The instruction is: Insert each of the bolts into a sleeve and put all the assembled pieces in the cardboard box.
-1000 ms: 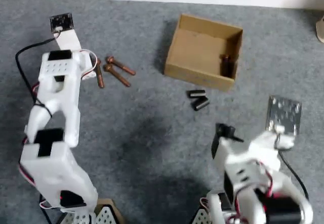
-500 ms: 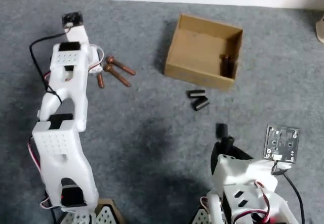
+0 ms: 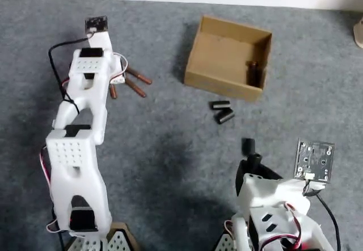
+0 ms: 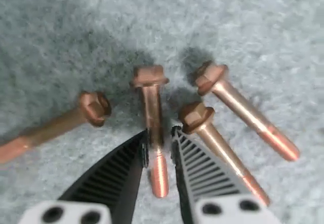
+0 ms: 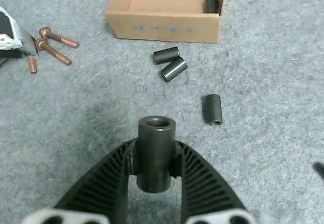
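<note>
Two white arms work over a grey carpet (image 3: 170, 166), both on the near side of the cardboard box (image 3: 220, 84). The left arm (image 3: 76, 166) stretches out well to the box's left. The right arm (image 3: 278, 205) is folded back, well short of the box's front wall. The box sits open-topped, and one assembled piece (image 3: 253, 71), a bolt seated in a dark sleeve, rests against its right wall near the front corner.

The left gripper (image 4: 159, 139) hangs low over four copper bolts that lie in a loose cluster to the left of the box, well apart from it. Its jaws are narrowly spread and straddle the shank of the middle bolt (image 4: 151, 107). One finger (image 4: 126, 168) meets the shank and a thin gap shows at the other, so the bolt is not clamped. A second bolt (image 4: 61, 123) lies on one side with its head near the middle bolt's head. Two more (image 4: 243, 110) (image 4: 217, 143) lie side by side on the other side, the nearer one just beside the gripper's other finger.

The right gripper (image 5: 152, 159) is pressed onto a dark sleeve (image 5: 156, 133), pinching it upright with its open bore toward the wrist camera, well back from the box's front wall.

Three loose sleeves lie on the carpet. A pair (image 5: 166, 55) (image 5: 174, 69) rests just beside each other close to the box's front wall. A single sleeve (image 5: 213, 109) lies farther from the box, between that pair and the right gripper.
</note>
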{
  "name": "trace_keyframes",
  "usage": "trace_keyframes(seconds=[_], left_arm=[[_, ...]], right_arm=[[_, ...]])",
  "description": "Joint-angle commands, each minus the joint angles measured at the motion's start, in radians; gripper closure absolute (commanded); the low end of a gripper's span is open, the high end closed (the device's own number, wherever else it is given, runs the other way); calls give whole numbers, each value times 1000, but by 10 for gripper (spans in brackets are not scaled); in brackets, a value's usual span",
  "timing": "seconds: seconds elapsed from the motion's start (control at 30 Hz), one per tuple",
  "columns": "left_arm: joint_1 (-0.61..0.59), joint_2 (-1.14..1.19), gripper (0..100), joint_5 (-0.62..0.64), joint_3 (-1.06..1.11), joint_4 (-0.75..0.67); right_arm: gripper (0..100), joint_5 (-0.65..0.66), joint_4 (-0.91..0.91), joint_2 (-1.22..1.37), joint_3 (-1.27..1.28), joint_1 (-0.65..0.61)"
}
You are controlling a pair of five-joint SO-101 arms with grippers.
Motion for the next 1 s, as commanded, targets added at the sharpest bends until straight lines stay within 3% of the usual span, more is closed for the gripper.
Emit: trace_keyframes(seconds=[0.0,0.3,0.43,0.67,0.83,0.97], left_arm=[[-13,38,906,72,-105,6],[-16,209,912,155,-315,12],[-22,225,1000,183,-361,46],[-15,165,995,172,-509,354],[-4,111,995,74,-641,591],[-12,56,995,71,-742,681]], right_arm=[[995,15,-10,-2,1,-4],[995,15,-2,-2,1,-5],[995,15,-8,-4,-4,-8],[995,17,-12,-4,-8,-8],[995,14,-73,-47,-10,-8],[995,17,-180,-157,-5,-8]])
